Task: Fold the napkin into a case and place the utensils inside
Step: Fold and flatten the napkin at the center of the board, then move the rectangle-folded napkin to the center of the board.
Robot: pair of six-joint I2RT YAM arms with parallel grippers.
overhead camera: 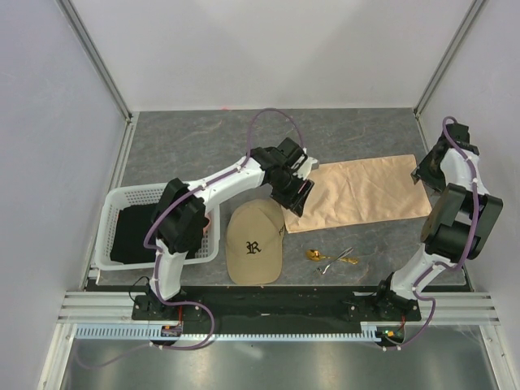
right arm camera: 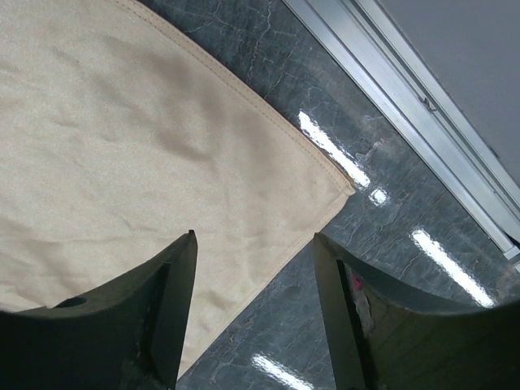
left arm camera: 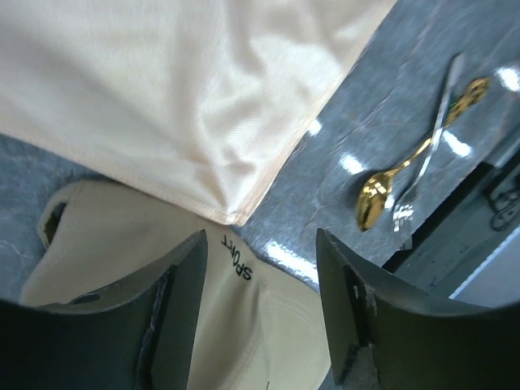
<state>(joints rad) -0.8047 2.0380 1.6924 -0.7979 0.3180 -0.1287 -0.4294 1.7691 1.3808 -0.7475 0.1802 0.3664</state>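
- Left gripper (overhead camera: 297,195): the jaws are spread with nothing between them. It hangs over the near-left corner of the napkin (overhead camera: 366,193) (the left wrist view frames that corner between the fingers). We read this as a set-up to pinch the corner.
- Right gripper (overhead camera: 424,175): it is likewise released and empty, poised above a right-hand corner of the cloth. With one arm at each end, the fold can be lifted evenly.
- Napkin: it lies flat on the table (overhead camera: 203,138), centre-right, between the two grippers. Its outline is oblong, so we judge one fold to be in place, but no case is formed yet.
- Utensils (overhead camera: 333,258): these rest on bare table nearer the arm bases, apart from the napkin. The gold spoon (left arm camera: 382,191) crosses a silvery piece (left arm camera: 431,138). Neither is inside yet.
- Cap (overhead camera: 256,242): the napkin's near-left corner appears to lap onto its edge, so a low pinch here could catch the cap too.
- Basket (overhead camera: 110,236): it sits at far left, holds a black cloth (overhead camera: 134,231), and is not involved.
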